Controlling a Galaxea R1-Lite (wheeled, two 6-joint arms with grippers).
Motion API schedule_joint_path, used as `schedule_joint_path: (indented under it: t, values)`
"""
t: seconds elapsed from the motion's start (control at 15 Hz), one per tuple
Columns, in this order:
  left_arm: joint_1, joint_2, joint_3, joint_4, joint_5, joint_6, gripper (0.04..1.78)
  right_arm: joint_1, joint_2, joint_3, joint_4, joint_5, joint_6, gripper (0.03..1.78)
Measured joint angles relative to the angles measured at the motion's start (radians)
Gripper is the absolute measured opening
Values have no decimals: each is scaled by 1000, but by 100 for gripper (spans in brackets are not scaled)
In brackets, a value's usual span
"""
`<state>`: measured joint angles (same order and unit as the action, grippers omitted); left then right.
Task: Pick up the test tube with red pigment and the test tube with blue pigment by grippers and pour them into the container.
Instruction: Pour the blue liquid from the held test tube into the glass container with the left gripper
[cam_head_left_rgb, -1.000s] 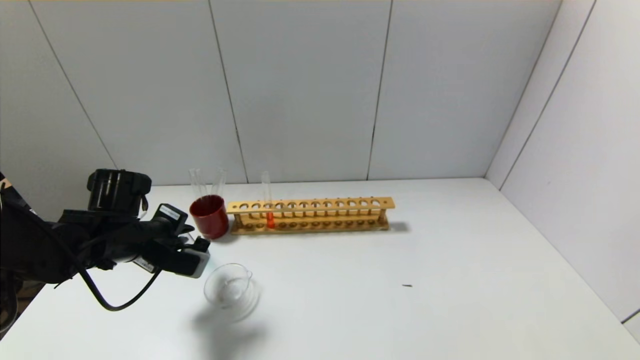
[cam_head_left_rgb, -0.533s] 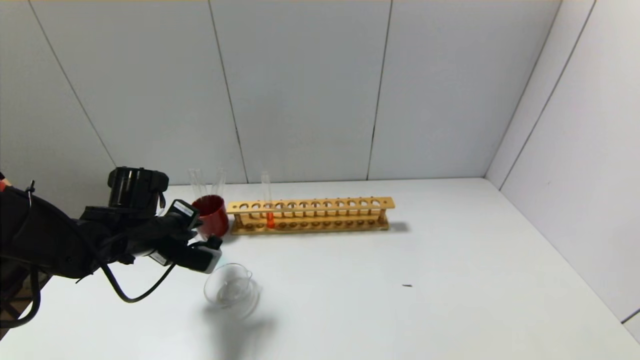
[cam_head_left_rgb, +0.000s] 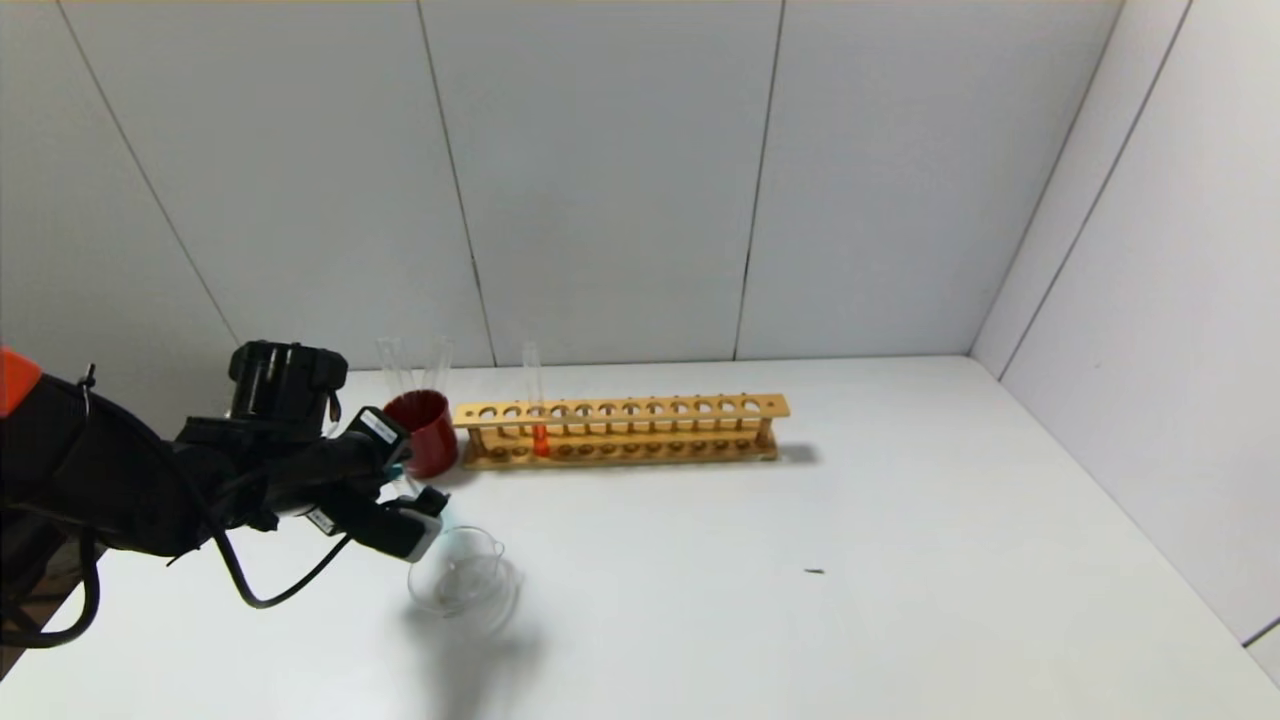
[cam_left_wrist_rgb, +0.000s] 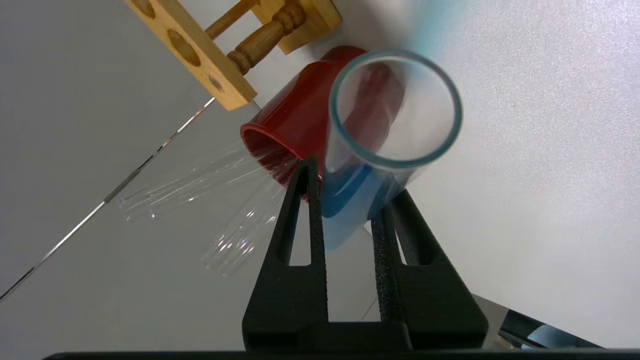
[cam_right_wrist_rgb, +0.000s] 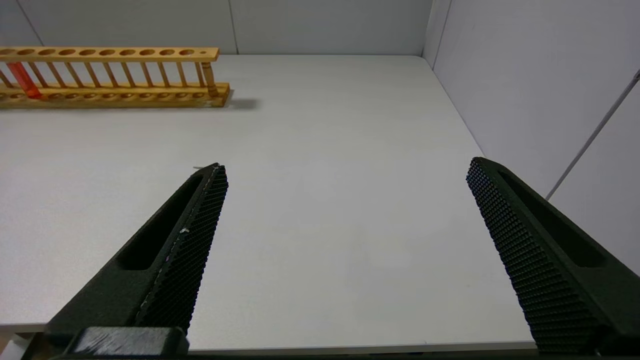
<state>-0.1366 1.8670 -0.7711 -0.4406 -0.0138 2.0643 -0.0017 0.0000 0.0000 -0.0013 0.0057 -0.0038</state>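
Observation:
My left gripper is shut on the test tube with blue pigment and holds it tilted just above the left rim of the container, a clear glass dish. In the left wrist view the tube's open mouth faces the camera and the blue liquid lies along its lower wall between the fingers. The test tube with red pigment stands upright in the wooden rack; it also shows in the right wrist view. My right gripper is open and empty above the table's front edge, out of the head view.
A dark red cup with two plain clear tubes stands at the rack's left end, just behind my left gripper. A small dark speck lies on the white table. Grey walls close in the back and right.
My left gripper has barely moved with the blue tube, and is still at the dish's left rim. The dish, the rack and the right gripper have not moved.

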Motion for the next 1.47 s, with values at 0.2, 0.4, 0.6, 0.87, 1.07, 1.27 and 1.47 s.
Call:
schedule_joint_path:
  t: [0.2,0.4,0.6,0.87,1.07,1.27,1.47]
  values:
    - [-1,9,-4,-3,-10,45,31,0,0,0,0,0,0,175]
    - [0,9,-8,-59,-13,132,31,0,0,0,0,0,0,175]
    - [0,9,-3,-61,-12,146,31,0,0,0,0,0,0,175]
    - [-3,8,0,-62,-12,183,31,0,0,0,0,0,0,175]
    - [-23,4,1,-63,-12,195,31,0,0,0,0,0,0,175]
    - [-46,3,3,-63,-11,196,31,0,0,0,0,0,0,175]
    - [-51,2,5,-63,-10,199,31,0,0,0,0,-1,0,175]
